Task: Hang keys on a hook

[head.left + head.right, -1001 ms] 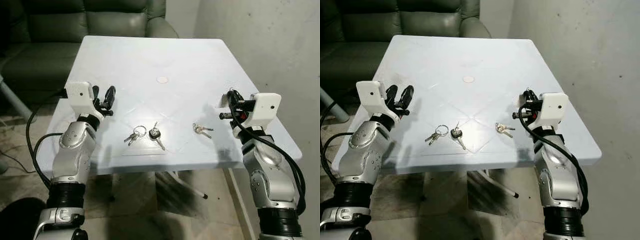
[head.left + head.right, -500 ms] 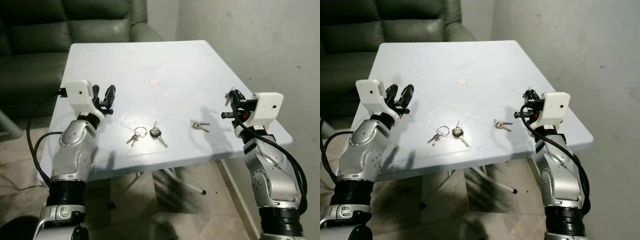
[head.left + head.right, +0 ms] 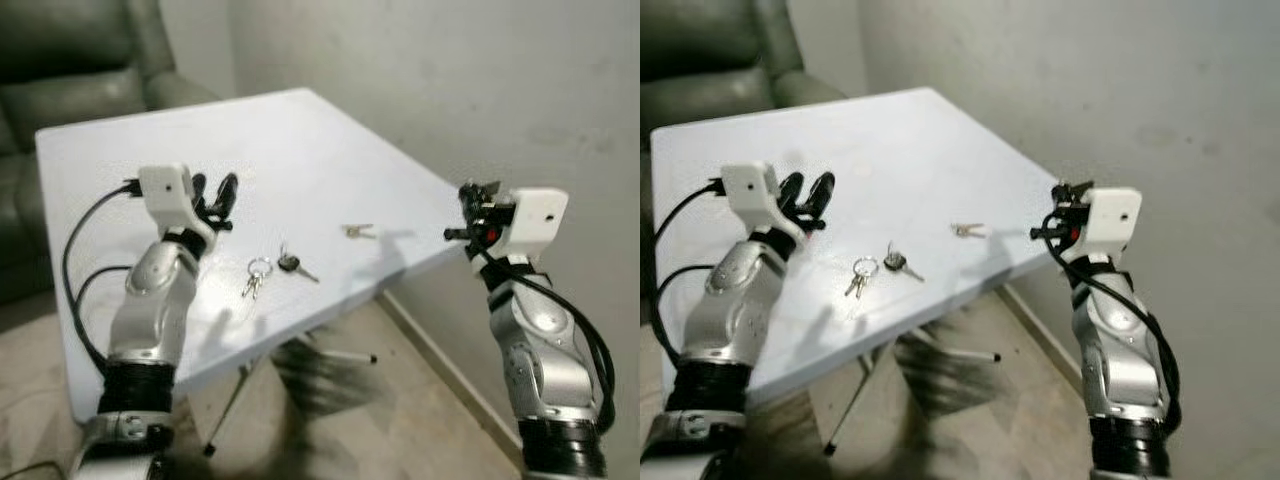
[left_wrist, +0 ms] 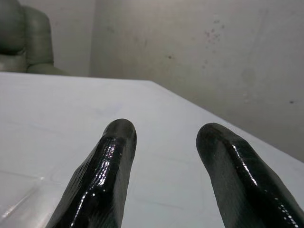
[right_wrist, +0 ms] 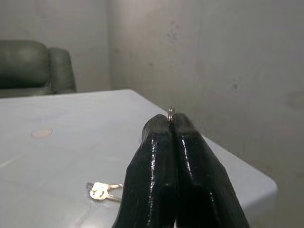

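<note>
On the white table (image 3: 300,150) lie a silver ring with keys (image 3: 254,276), a black-headed key (image 3: 291,265) beside it, and a small pair of keys (image 3: 356,231) nearer the right edge. My left gripper (image 3: 216,193) hovers open over the table's left part, its fingers (image 4: 114,156) apart with nothing between them. My right gripper (image 3: 470,205) is raised just off the table's right corner and is shut. In the right wrist view a tiny metal ring (image 5: 171,112) pokes out between its fingertips (image 5: 159,126).
A dark green sofa (image 3: 70,60) stands behind the table on the left. A bare grey wall (image 3: 450,80) runs along the right, close to my right arm. Folding table legs (image 3: 330,355) reach down to the tiled floor (image 3: 400,420).
The camera has swung to the right: table and sofa have slid left and the wall takes up more of the view. Both arms have turned with the camera, and the keys lie as before.
</note>
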Controlling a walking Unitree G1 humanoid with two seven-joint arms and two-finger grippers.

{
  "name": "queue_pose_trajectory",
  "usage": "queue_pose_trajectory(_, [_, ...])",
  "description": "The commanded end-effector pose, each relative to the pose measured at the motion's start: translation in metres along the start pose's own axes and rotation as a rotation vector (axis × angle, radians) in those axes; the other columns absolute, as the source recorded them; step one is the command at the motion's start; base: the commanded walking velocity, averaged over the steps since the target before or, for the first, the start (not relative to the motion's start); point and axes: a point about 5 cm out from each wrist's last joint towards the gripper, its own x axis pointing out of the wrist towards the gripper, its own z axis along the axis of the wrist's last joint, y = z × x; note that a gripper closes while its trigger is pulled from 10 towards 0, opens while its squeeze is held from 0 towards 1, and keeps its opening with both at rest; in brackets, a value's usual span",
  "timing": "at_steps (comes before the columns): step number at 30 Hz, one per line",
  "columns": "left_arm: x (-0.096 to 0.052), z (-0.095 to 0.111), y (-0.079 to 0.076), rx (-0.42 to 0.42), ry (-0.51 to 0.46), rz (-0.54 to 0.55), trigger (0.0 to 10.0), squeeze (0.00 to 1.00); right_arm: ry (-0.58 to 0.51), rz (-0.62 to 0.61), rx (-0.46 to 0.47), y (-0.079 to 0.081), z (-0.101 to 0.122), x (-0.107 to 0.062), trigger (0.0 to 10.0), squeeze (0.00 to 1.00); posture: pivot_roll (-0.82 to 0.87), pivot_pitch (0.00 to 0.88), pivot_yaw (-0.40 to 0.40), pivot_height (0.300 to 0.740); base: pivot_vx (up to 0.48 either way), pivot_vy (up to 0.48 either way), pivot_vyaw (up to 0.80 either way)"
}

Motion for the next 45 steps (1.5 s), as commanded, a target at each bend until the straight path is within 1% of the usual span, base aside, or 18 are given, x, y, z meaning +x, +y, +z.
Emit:
queue_pose_trajectory(1, [0.0025, 0.0, -0.0082, -0.011, 0.007, -0.018, 10.0, 0.0, -0.011, -0.014, -0.008, -0.0065, 0.0049, -0.001, 10.0, 0.0, -0.07, 0.045, -0.018, 0.74, 0.0, 0.0, -0.74])
queue_pose_trajectory(9, [0.0001, -0.0026, -0.008, 0.015, 0.019, -0.023, 10.0, 0.0, -0.009, -0.018, -0.011, -0.007, 0.0048, -0.0021, 10.0, 0.0, -0.07, 0.046, -0.02, 0.74, 0.0, 0.0, -0.74])
queue_pose_trajectory(19, [-0.0021, -0.004, -0.0102, 0.002, 0.025, -0.024, 10.0, 0.0, -0.001, -0.024, -0.013, -0.0076, 0.0033, -0.0045, 10.0, 0.0, -0.07, 0.054, -0.023, 0.74, 0.0, 0.0, -0.74])
queue_pose_trajectory(23, [-0.0023, -0.0059, -0.0101, -0.002, 0.041, -0.015, 10.0, 0.0, -0.01, -0.024, -0.012, -0.0075, 0.0047, -0.0048, 10.0, 0.0, -0.07, 0.054, -0.022, 0.74, 0.0, 0.0, -0.68])
queue_pose_trajectory(36, [-0.0031, -0.0053, -0.0117, -0.006, 0.047, -0.035, 10.0, 0.0, -0.019, -0.008, -0.019, -0.0061, 0.0056, -0.0077, 10.0, 0.0, -0.07, 0.057, -0.024, 0.74, 0.0, 0.0, 0.0])
queue_pose_trajectory(45, [-0.0045, -0.0054, -0.0117, 0.005, 0.048, -0.036, 10.0, 0.0, -0.026, -0.003, -0.017, -0.0055, 0.0063, -0.0092, 10.0, 0.0, -0.07, 0.064, -0.024, 0.74, 0.297, 0.0, 0.0])
